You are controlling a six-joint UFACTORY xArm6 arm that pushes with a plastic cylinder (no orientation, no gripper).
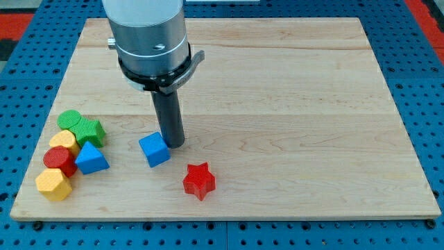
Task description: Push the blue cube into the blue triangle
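Observation:
The blue cube sits on the wooden board, left of centre near the view's bottom. The blue triangle lies further to the view's left, in a cluster of blocks, about a block's width and more from the cube. My tip is down at the board, right against the cube's upper right side. The rod rises from there into the large grey arm body at the view's top.
A red star lies at the lower right of the cube. By the triangle are a green cylinder, a green block, a yellow block, a red cylinder and a yellow hexagonal block.

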